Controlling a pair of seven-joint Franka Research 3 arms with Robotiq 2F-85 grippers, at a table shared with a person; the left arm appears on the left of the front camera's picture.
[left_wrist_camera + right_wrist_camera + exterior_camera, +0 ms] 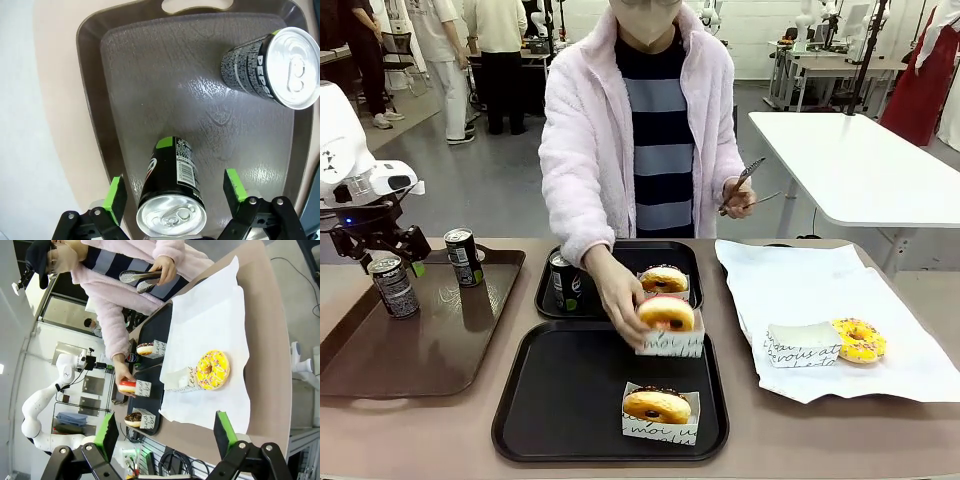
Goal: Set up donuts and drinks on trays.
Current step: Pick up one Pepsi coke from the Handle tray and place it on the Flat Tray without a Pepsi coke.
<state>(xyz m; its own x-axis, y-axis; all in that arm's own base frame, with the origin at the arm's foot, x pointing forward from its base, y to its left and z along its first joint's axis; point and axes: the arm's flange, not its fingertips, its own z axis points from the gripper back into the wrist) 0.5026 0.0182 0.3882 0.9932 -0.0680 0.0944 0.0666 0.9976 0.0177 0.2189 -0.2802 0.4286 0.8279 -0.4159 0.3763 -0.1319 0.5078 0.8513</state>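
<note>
On the long brown tray [470, 345] stand two dark cans. My left gripper [392, 262] is open around the nearer can [395, 287], whose silver top [172, 220] sits between the green pads [116, 200] with gaps on both sides. The second can [463, 257] [270, 67] stands farther along. A third can [563, 281] and a sleeved donut [664, 279] are on the far black tray [620, 250]. The person's hand holds a red-topped donut [667, 318] [131, 386] over the near black tray [520, 400], which carries a chocolate donut [657, 405]. My right gripper [165, 432] is open, facing a yellow donut [213, 370] [860, 340].
White paper [820, 290] covers the table's right side under the yellow donut. The person's other hand holds metal tongs [745, 185] above the far edge. A white table [860, 160] stands behind at the right.
</note>
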